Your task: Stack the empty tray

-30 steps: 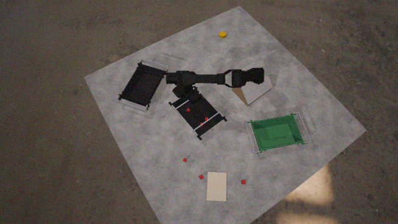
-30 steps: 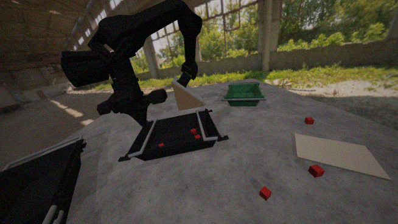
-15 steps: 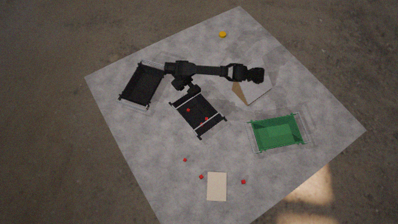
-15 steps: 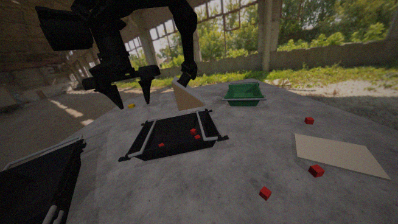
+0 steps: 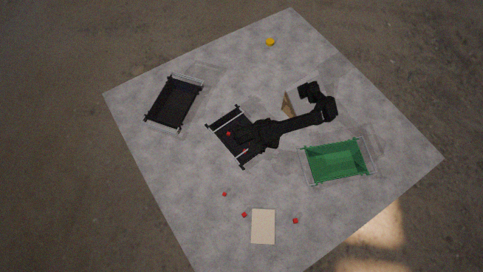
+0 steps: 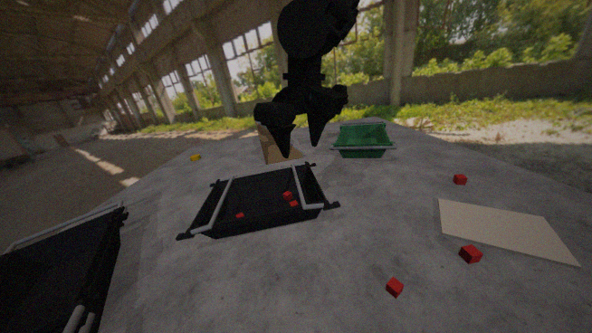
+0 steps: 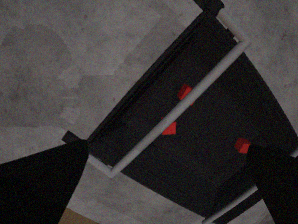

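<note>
1. So the claw [image 5: 239, 136] [image 6: 300, 150] [image 7: 169, 151] is spread wide with nothing in its grip, pointing down above the loaded tray [image 5: 226, 140] [image 6: 267, 226] [image 7: 220, 100].
2. That tray is the black one mid-table, with three red blocks [image 5: 228, 134] [image 6: 240, 215] [image 7: 243, 146] inside.
3. Both its bars are swung in, btw: one bar [image 5: 229, 122] [image 6: 220, 205] [image 7: 232, 204] crosses near one end, the second bar [image 5: 241, 154] [image 6: 299, 185] [image 7: 170, 116] near the other, with two of those blocks close by.
4. The empty tray [image 5: 173, 101] [image 6: 45, 271], also black, sits on the table [image 5: 177, 162] [image 6: 226, 280] off to one side, apart from the loaded one. Nope, not stacked yet.
5. There's a green tray [image 5: 334, 160] [image 6: 363, 136] across from it, its bars out past the ends.
6. Three loose red cubes [image 5: 224, 194] [image 6: 394, 287] lie around a flat pale board [image 5: 263, 226] [image 6: 502, 228], and a yellow disc [image 5: 269, 42] [image 6: 195, 157] is well apart from everything.
</note>
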`<state>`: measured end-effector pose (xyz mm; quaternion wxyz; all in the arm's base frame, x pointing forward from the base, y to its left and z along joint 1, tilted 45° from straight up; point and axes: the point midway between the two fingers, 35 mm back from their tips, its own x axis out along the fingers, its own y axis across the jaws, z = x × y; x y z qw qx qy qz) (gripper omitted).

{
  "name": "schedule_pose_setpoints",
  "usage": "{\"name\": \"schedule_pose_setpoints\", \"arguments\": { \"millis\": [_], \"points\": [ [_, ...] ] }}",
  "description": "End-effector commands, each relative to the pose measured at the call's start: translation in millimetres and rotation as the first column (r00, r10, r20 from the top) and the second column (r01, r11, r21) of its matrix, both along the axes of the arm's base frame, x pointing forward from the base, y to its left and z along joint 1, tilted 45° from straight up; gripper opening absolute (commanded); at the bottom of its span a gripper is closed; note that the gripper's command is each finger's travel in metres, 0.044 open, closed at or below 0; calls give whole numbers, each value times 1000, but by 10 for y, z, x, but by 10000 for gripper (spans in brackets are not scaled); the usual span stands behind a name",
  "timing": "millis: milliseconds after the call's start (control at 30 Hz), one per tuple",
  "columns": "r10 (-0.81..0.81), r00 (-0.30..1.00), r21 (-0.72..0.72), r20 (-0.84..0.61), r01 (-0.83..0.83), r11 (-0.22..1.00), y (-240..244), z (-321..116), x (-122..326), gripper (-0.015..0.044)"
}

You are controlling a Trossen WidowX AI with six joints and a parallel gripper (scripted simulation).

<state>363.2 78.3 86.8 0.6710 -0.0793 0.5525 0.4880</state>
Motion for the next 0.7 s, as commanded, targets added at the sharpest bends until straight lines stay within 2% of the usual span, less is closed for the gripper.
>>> {"name": "schedule_pose_setpoints", "arguments": {
  "millis": [0, 167, 367, 500, 667],
  "points": [
    [212, 967, -31, 144, -210, 977, 452, 295, -358, 440],
    [466, 817, -94, 340, -464, 881, 936, 651, -933, 440],
    [670, 512, -202, 538, -693, 692, 1266, 940, -1721, 440],
    [722, 263, -289, 641, -788, 543, 1341, 1049, -2245, 440],
    [683, -58, -404, 728, -841, 360, 1302, 1097, -2841, 440]
  ]
}}
